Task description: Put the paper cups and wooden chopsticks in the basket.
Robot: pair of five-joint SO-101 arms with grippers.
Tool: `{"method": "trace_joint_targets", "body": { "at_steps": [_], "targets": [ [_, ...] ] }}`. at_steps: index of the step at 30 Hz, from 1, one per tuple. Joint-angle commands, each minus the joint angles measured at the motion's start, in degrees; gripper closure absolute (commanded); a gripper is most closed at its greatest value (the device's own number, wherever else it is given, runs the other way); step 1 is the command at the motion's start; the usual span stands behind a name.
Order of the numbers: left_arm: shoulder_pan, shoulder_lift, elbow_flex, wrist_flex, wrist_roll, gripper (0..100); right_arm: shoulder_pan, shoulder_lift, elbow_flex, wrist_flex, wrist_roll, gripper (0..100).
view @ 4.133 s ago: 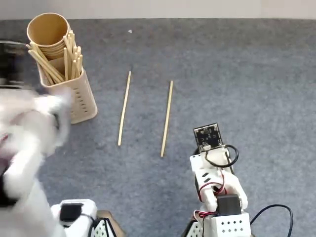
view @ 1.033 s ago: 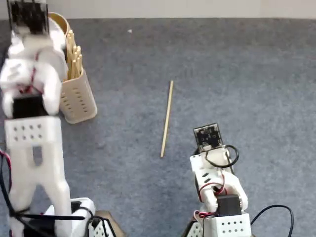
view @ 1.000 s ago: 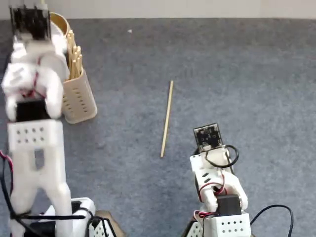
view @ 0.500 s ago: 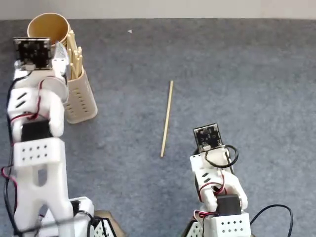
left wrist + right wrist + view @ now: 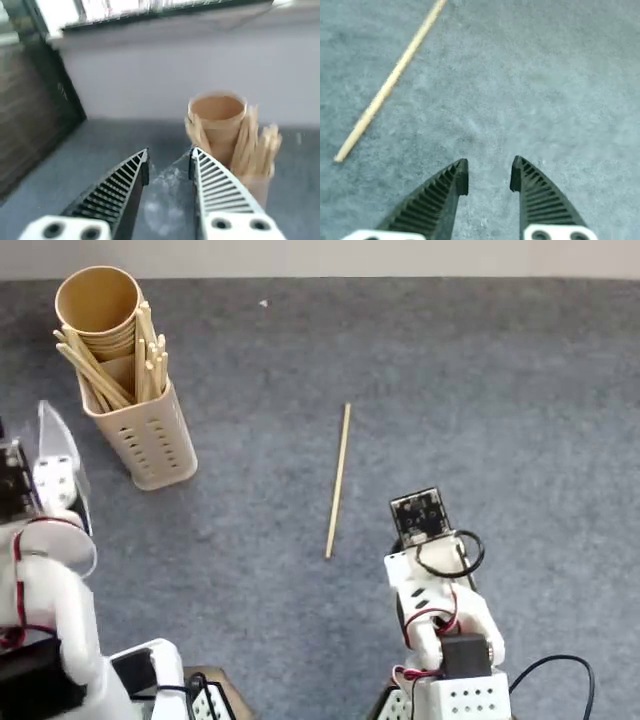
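One chopstick (image 5: 338, 480) lies loose on the table (image 5: 520, 390), and where it sits decides the next move. In the high view its long axis runs almost straight away from my bases, leaning only slightly. Its near end stops just beside my right arm (image 5: 440, 610), on the side toward my left arm (image 5: 45, 580). It lies between my two arms but is clearly nearer the right one.

My right gripper (image 5: 488, 175) hangs low over the table with its jaws parted a little and nothing between them. The chopstick (image 5: 390, 80) runs at a slant ahead of it and off its line, not between the jaws. I judge that this gripper has to shift sideways and turn so the jaws close across the stick, not along it.

My left gripper (image 5: 169, 160) is also a little open and empty, and it faces the basket (image 5: 150, 440) from well back. The basket stands at the far left of the table, well apart from the chopstick. It already holds the stacked cups (image 5: 97, 300) and a bundle of chopsticks (image 5: 148, 355).
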Motion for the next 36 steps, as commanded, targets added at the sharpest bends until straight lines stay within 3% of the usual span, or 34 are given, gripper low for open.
{"method": "trace_joint_targets", "body": {
  "at_steps": [1,8,13,19,25,33,36],
  "targets": [
    [-0.84,1.10,1.63,10.46,-3.34,85,-0.40,6.81,-9.98,-1.01,0.53,85.0],
    [4.70,1.27,18.07,12.48,-3.60,85,-3.12,47.08,-40.31,2.59,-4.48,85.0],
    [9.36,1.10,34.15,2.73,-3.60,85,-10.33,72.57,-58.77,4.62,-8.79,85.0],
    [9.71,1.10,46.55,-9.49,-3.60,85,-13.23,94.37,-68.88,-0.75,-13.19,85.0],
    [9.98,1.10,47.78,-10.02,-3.60,85,-16.92,109.49,-72.66,-5.41,-16.62,85.0],
    [9.98,1.10,48.31,-10.20,-3.60,85,-17.89,118.55,-74.68,-6.90,-17.67,85.8],
    [9.98,1.10,48.31,-10.20,-3.60,85,-17.10,118.90,-74.59,-6.81,-19.08,99.4]
  ]
}}
